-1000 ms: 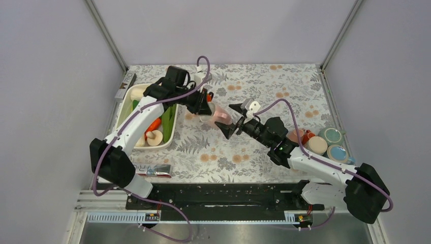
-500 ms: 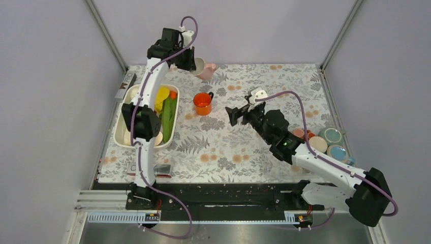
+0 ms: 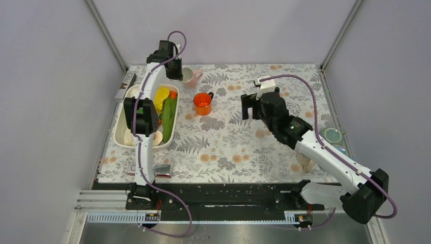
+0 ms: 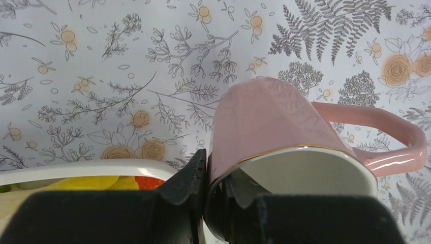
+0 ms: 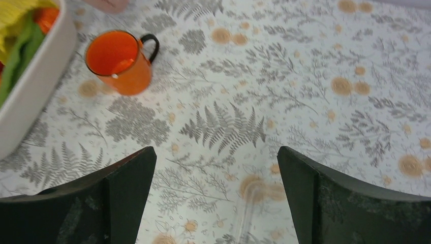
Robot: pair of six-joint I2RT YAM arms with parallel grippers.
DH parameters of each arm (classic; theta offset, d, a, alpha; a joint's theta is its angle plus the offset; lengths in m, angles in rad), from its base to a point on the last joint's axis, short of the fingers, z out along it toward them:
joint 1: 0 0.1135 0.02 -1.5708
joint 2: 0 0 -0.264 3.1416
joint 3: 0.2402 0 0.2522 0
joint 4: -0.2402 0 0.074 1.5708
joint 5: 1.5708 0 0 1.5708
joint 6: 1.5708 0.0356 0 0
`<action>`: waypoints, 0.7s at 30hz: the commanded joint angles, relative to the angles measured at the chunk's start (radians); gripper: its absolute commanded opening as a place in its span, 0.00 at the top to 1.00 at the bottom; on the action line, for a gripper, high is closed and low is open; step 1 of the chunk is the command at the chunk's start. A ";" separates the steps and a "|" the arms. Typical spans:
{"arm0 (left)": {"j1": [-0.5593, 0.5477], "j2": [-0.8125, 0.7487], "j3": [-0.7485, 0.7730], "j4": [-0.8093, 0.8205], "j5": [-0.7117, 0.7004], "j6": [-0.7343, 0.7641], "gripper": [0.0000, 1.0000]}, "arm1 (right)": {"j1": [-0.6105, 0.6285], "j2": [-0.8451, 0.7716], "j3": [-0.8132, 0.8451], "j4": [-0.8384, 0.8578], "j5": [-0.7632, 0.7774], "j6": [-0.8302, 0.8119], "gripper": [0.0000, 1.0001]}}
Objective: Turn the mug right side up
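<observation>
The left tool (image 4: 206, 170) is clamped on the rim of a pale pink ceramic mug (image 4: 269, 119), mouth upward, at the far-left part of the floral-patterned desk (image 3: 239, 147). The right tool (image 5: 216, 157) hangs spread apart.

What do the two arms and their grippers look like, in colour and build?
The left arm and right arm have white shells, black joints and bases. A purple cable loops along each. The left gripper and right gripper have matte black, wedge-shaped fingers.
</observation>
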 commanded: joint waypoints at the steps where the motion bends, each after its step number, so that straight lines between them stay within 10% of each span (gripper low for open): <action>1: -0.040 0.012 0.095 0.122 -0.129 -0.015 1.00 | -0.039 0.034 0.039 -0.130 0.053 0.032 0.01; 15: -0.070 0.146 0.120 0.095 -0.158 0.037 0.98 | -0.127 0.058 0.126 -0.331 -0.030 -0.095 0.01; 21: -0.061 0.135 0.124 0.106 -0.127 0.027 0.57 | -0.146 0.102 0.193 -0.430 -0.113 -0.221 0.01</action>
